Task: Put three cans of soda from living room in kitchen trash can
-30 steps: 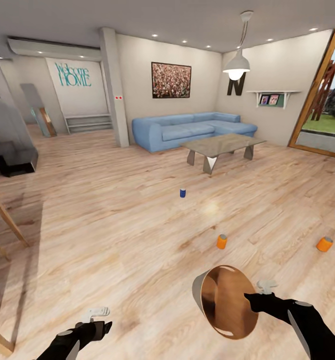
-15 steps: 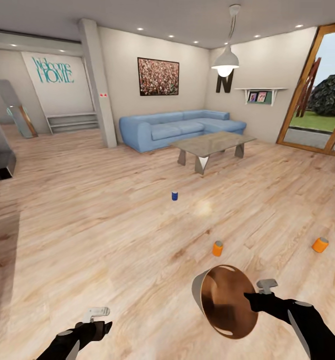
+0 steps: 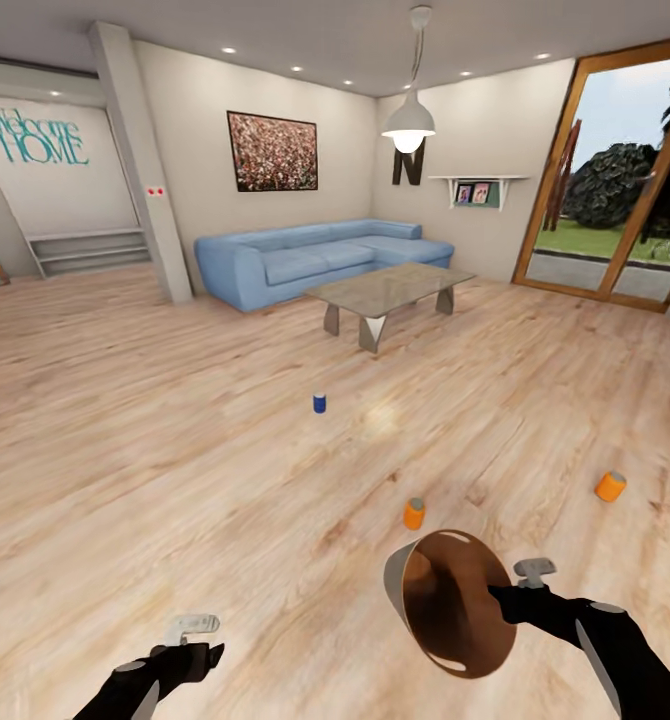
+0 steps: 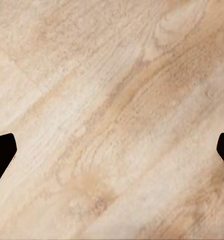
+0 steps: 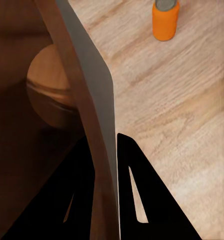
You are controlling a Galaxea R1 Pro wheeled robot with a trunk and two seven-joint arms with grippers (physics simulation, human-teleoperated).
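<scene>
Right gripper point(image 3: 503, 597) clenched on the rim of the bin point(image 3: 445, 600), low and right of centre in the head view, held tilted so the tan-brown inside faces the camera. In the right wrist view, bin wall point(image 5: 86, 100) pinched between two dark fingers point(image 5: 134, 185), one inside, one outside; round bottom of the bin visible beyond.

Left gripper point(image 3: 197, 640) low at the left of the head view, over bare wooden floor point(image 3: 125, 450), holding nothing. In the left wrist view, fingers point(image 4: 1, 152) spread wide at the two edges, released, with floor planks point(image 4: 112, 120) between them.

Three cans standing on the floor of the living room, well apart from each other. Dark blue can point(image 3: 319, 403) farthest off, between the robot and the glass coffee bench point(image 3: 390, 288). Orange can point(image 3: 414, 513) nearest, just beyond the bin's rim; probably not the same one as the orange can point(image 5: 165, 19) in the right wrist view. Second orange can point(image 3: 610, 486) off to the right, seemingly leaning a little, though too small to be sure.

Behind the bench, a blue corner sofa point(image 3: 305, 258). Hanging lamp point(image 3: 408, 125) above, framed picture point(image 3: 272, 152) on the wall, glass door point(image 3: 615, 190) to a garden at right.
</scene>
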